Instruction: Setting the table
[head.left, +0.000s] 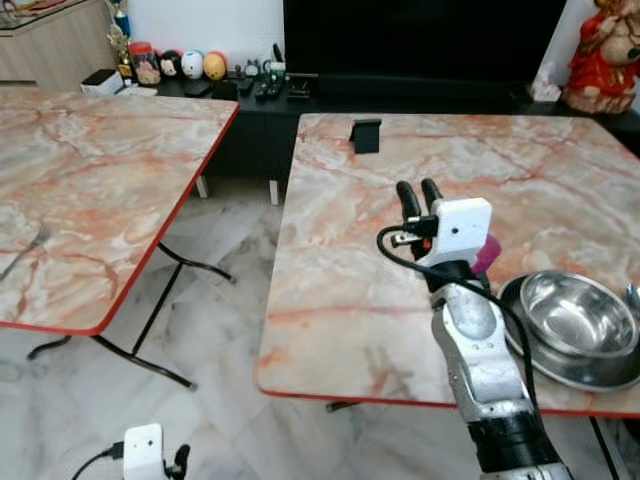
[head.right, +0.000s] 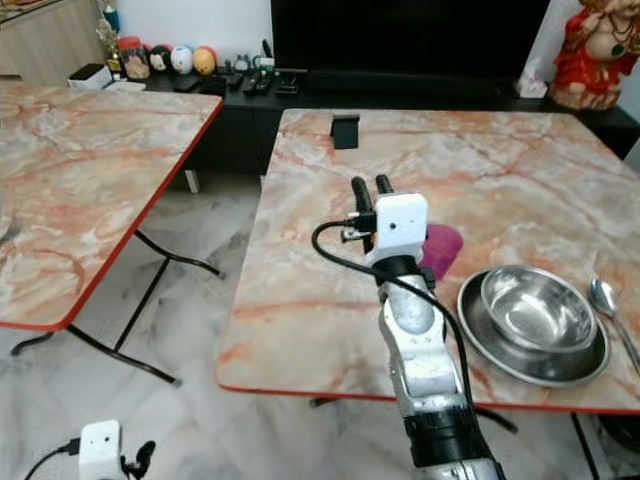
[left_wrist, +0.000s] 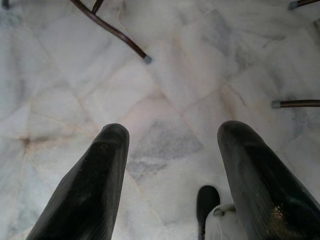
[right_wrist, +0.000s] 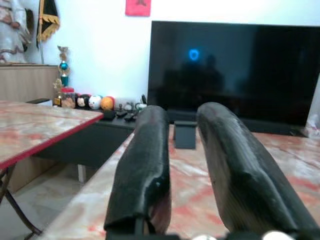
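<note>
Hovering above the right table (head.right: 300, 300), your right gripper (head.right: 368, 186) has its fingers close together with a narrow gap and nothing between them, while the left gripper (left_wrist: 170, 175) hangs idle, spread over the floor (left_wrist: 165, 90). The bowl (head.right: 531, 307) sits in the plate (head.right: 478, 320) near the table's front edge, a spoon (head.right: 606, 300) just beside it and a pink thing (head.right: 440, 247) partly hidden behind your wrist. If you swing that arm right, the wrist housing could clip the pink thing or nudge the plate off the edge
</note>
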